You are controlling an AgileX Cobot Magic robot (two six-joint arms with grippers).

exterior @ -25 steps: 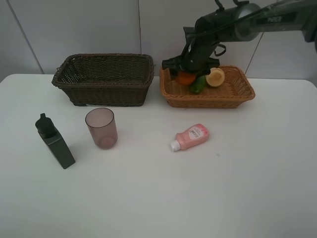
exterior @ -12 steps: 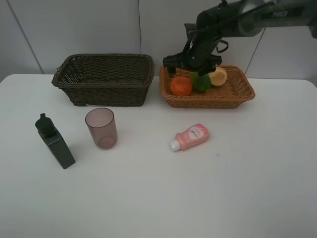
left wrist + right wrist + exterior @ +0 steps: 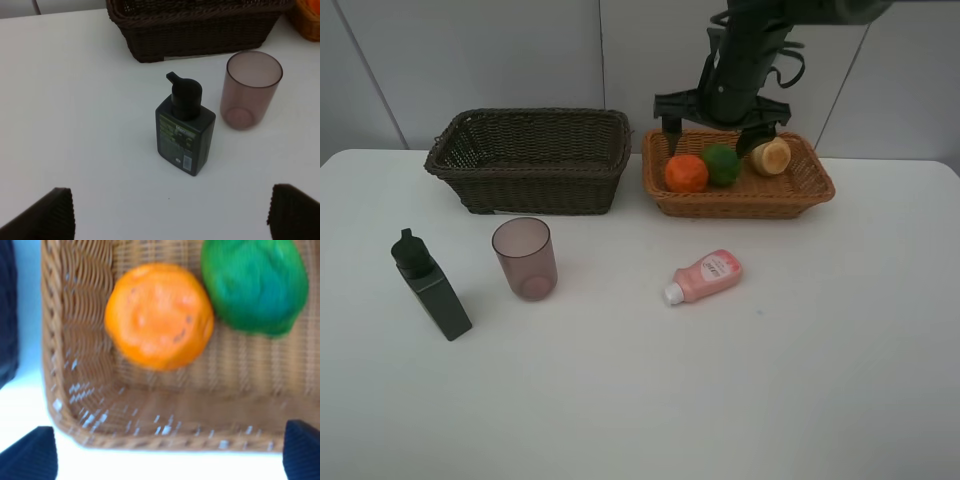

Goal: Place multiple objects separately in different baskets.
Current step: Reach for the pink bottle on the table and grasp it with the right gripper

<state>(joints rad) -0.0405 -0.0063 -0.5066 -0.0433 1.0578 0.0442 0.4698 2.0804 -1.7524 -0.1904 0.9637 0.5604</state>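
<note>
shows orange (image 3: pixel 686 173), lime (image 3: pixel 722 164) and peach (image 3: pixel 771 157) lying together in the tan basket (image 3: pixel 800 190), apparently fruit sorted apart from containers. leaves pink bottle (image 3: pixel 706 276), cup (image 3: pixel 525 258) and green bottle (image 3: pixel 430 285) out on the table (image 3: pixel 620 400), dark basket (image 3: pixel 535 114) likely meant for them. finds right gripper (image 3: pixel 716 128) above the fruit, fingers spread wide, holding nothing; left gripper (image 3: pixel 170 215) facing green bottle and cup, fingers likewise apart. compared with a second ago: risen clear of the orange, then hidden under the fingers low in the basket; peach turned slightly.
</note>
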